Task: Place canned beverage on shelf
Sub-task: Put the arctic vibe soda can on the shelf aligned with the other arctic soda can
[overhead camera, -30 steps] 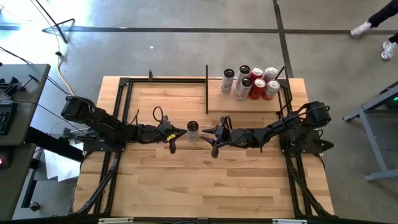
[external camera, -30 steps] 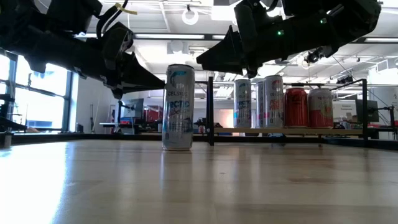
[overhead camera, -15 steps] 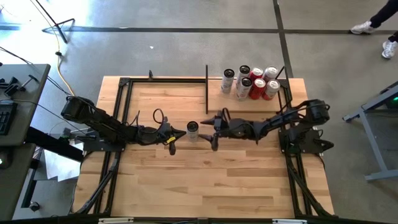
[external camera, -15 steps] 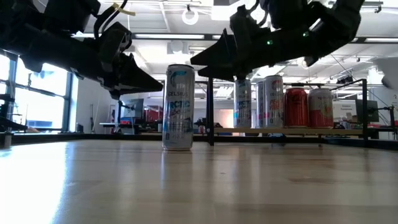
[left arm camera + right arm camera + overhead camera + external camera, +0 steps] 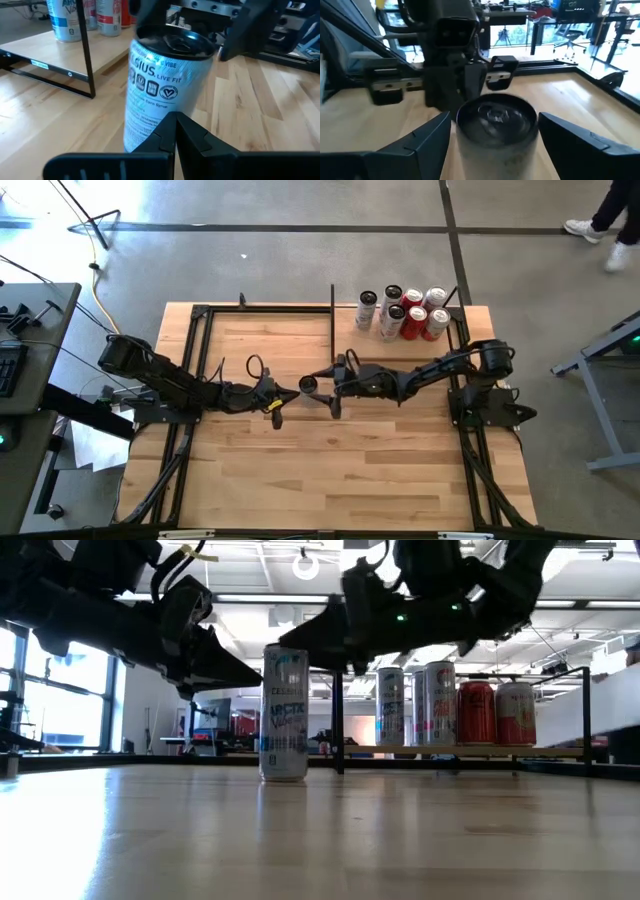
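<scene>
A tall silver-blue can [image 5: 309,385] stands upright on its base near the middle of the planked tabletop. My left gripper [image 5: 296,391] is shut. Its tips point level at the can's left side [image 5: 150,100]. My right gripper [image 5: 495,131] comes level from the table's right and is open. Its two fingers [image 5: 422,142] stand on either side of the can's top [image 5: 496,116], with a gap showing at each side. The shelf [image 5: 345,348], pale wood with black bars, lies at the far right and bears several cans [image 5: 405,315]. My left gripper's shut fingertips [image 5: 175,125] stand close against the can's side, high on its wall, coming level from the table's left. I cannot tell whether they touch it. The can stands upright on the table.
A black upright bar [image 5: 332,320] marks the shelf's left edge, just beyond the can. Black frame rails [image 5: 200,360] run along the table's left and right sides. The near half of the tabletop [image 5: 330,470] is bare wood.
My right gripper has moved toward the table's left and a little toward the far edge. It now reaches the can, with its fingers on either side of the can's top. The can stays upright in place, and my left gripper has kept still.
</scene>
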Available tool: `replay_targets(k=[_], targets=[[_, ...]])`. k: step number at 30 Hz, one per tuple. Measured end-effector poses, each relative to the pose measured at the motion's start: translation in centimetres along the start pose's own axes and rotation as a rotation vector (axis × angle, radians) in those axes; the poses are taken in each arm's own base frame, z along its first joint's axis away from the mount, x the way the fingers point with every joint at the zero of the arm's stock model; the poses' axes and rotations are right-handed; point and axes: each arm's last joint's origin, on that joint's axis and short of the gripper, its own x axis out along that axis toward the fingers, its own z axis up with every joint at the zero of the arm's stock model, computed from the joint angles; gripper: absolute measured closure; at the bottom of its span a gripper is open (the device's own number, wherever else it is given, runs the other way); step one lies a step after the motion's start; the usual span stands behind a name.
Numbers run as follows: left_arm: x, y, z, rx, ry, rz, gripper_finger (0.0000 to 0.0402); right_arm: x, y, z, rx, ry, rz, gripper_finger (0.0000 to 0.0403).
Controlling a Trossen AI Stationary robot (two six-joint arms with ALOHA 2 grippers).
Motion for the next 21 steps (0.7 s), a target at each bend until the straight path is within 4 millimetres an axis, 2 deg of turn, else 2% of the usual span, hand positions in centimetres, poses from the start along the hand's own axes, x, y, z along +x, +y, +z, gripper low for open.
replay_targets(k=[8,21], targets=[[0.0,0.0,0.0,0.001,0.001,-0.001,0.0401,2.5,-0.3,0.4,-0.041,0.052,-0.018,0.0119],[0.0,-0.1,0.0,0.001,0.004,-0.015,0.0401,2.6,-0.1,0.3,-0.051,0.087,-0.015,0.0148]])
